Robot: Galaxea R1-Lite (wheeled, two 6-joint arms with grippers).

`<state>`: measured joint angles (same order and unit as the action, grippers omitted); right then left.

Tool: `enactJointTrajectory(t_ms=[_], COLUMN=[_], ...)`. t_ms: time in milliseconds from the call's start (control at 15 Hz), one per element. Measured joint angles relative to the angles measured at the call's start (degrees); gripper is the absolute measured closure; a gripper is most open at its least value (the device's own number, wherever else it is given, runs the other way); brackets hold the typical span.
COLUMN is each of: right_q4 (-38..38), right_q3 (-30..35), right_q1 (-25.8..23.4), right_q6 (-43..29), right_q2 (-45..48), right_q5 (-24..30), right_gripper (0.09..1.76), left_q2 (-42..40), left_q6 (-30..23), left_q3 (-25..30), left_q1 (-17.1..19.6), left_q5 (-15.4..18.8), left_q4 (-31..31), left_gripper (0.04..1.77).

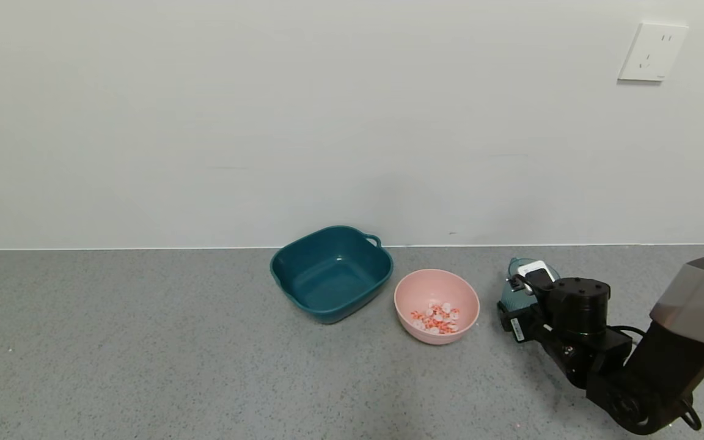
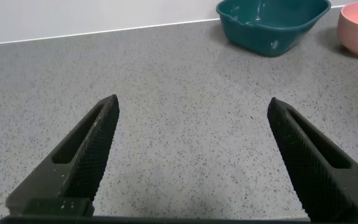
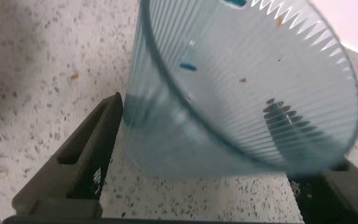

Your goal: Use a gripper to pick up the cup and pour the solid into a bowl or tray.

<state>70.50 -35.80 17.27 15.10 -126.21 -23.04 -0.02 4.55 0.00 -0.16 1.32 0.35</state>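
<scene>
The translucent blue-green cup [image 1: 511, 297] stands on the grey counter, right of the pink bowl [image 1: 410, 293]. The solid [image 1: 436, 318], orange-red and white pieces, lies in that bowl. My right gripper [image 1: 526, 278] is around the cup from the right. In the right wrist view the cup [image 3: 241, 93] sits tilted between the spread black fingers [image 3: 95, 149] and holds only a few crumbs. The gripper [image 3: 222, 124] is open, one finger close beside the cup wall. My left gripper [image 2: 192, 102] is open and empty over bare counter, out of the head view.
A dark teal tub with handles [image 1: 330, 272] stands left of the pink bowl, near the wall; both show far off in the left wrist view [image 2: 272, 22]. A small crumb [image 3: 73, 76] lies on the counter by the cup. A wall outlet [image 1: 651, 52] is high on the right.
</scene>
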Motion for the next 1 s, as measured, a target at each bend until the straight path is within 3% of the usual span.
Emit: enactJointTrajectory(t_ms=[1000], right_q4=[-21.42], right_q3=[0.17], right_q1=[0.52], right_q6=[-0.50], right_q2=[9.45], right_q5=[-0.17], right_gripper=[0.15], left_q2=[0.00], left_q6=[-0.01], left_q3=[0.00], left_q1=[0.00], left_q5=[0.00], left_q4=[-0.02], left_gripper=[0.09])
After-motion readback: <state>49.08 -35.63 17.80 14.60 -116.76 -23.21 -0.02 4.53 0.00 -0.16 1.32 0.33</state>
